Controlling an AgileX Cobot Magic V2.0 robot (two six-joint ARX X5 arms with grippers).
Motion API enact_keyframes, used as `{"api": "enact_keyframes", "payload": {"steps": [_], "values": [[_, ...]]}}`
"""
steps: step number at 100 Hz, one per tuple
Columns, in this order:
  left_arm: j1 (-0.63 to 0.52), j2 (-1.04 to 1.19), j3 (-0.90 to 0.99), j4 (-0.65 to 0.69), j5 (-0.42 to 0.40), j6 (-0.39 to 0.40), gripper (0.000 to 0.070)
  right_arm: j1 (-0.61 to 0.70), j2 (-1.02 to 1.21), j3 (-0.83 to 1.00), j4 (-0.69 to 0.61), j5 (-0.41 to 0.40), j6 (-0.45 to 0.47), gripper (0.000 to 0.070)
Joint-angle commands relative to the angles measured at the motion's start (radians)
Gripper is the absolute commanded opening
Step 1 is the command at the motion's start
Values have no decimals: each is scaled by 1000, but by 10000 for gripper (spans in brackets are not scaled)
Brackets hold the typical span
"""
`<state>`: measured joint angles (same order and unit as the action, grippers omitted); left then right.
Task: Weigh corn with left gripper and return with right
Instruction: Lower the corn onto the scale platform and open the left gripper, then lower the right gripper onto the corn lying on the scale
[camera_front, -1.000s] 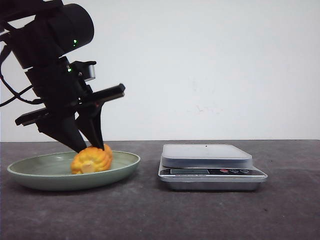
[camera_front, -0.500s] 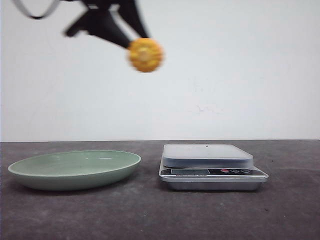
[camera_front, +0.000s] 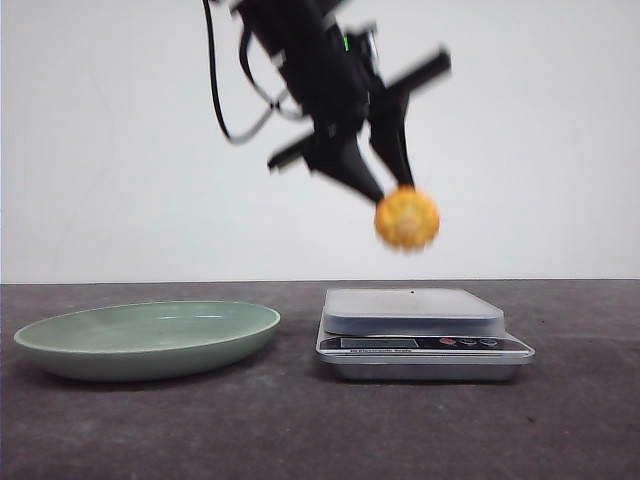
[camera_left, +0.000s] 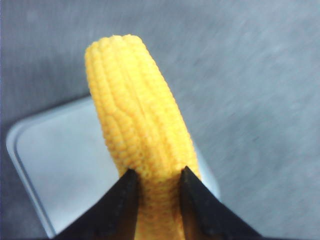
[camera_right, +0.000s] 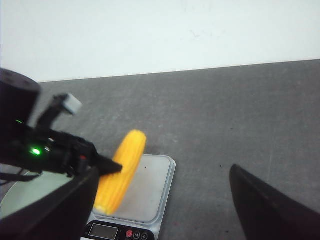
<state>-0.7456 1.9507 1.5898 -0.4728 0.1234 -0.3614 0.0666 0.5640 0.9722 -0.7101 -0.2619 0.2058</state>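
The corn (camera_front: 407, 218), a yellow-orange cob piece, hangs in the air above the scale (camera_front: 420, 330). My left gripper (camera_front: 385, 192) is shut on it, its black fingers (camera_left: 125, 200) pinching the cob's near end. In the left wrist view the corn (camera_left: 135, 120) fills the middle, with the scale's pale platform (camera_left: 65, 160) under it. In the right wrist view the corn (camera_right: 121, 170) hovers over the scale (camera_right: 140, 192), held by the left arm. My right gripper (camera_right: 162, 200) is open, its fingers wide apart, with nothing between them. It is out of the front view.
A pale green plate (camera_front: 148, 338) lies on the dark table to the left of the scale, with nothing on it. The scale's display and buttons (camera_front: 420, 343) face the front. A white wall stands behind.
The left gripper lifted the corn off the plate, carried it up and to the right, and now holds it lower, over the scale.
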Motion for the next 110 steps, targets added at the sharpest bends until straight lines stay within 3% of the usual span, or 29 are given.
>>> {"api": "enact_keyframes", "payload": {"steps": [1, 19, 25, 35, 41, 74, 98, 110], "values": [[-13, 38, 26, 1, -9, 6, 4, 4, 2, 21, 1, 0, -4, 529], [-15, 83, 26, -19, -18, 9, 25, 5, 2, 21, -13, -1, -6, 529], [-21, 89, 26, -22, -18, 11, 117, 6, 2, 21, -18, 0, -8, 530], [-27, 89, 26, -22, -18, 12, 375, 11, 2, 21, -22, 0, -12, 530], [-31, 84, 33, -29, -18, 12, 445, 14, 2, 21, -23, 0, -12, 530], [-31, -220, 119, -79, -42, 119, 443, 43, 3, 21, -25, 0, -11, 530], [13, -674, 125, -236, -274, 210, 433, 127, 91, 23, 48, -1, -11, 535], [13, -874, 125, -328, -444, 238, 433, 182, 192, 31, 121, -1, -2, 535]]}}
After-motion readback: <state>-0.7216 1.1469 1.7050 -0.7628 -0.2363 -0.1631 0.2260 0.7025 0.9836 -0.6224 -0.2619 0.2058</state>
